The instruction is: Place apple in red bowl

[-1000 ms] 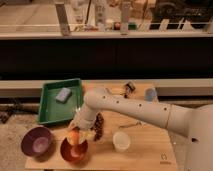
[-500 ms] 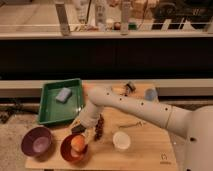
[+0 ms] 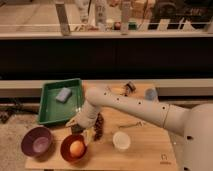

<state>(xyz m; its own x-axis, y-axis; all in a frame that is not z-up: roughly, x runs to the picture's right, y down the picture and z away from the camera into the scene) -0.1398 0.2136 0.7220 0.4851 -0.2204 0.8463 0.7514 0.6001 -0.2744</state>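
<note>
The apple (image 3: 76, 148), small, round and orange, lies inside the red bowl (image 3: 64, 150) at the front left of the wooden table. My gripper (image 3: 78, 124) hangs at the end of the white arm, just above and behind the bowl's far rim and apart from the apple. It is near the front right corner of the green tray. Nothing shows in its grasp.
A purple bowl (image 3: 37, 141) stands left of the red bowl. The green tray (image 3: 50, 112) holds a blue sponge (image 3: 63, 94). A dark red grape bunch (image 3: 99, 128) and a white cup (image 3: 121, 141) lie to the right. A bluish cup (image 3: 150, 93) stands at the back.
The gripper was low over the red bowl with the apple; it has since hardly moved, and the apple stays in the bowl.
</note>
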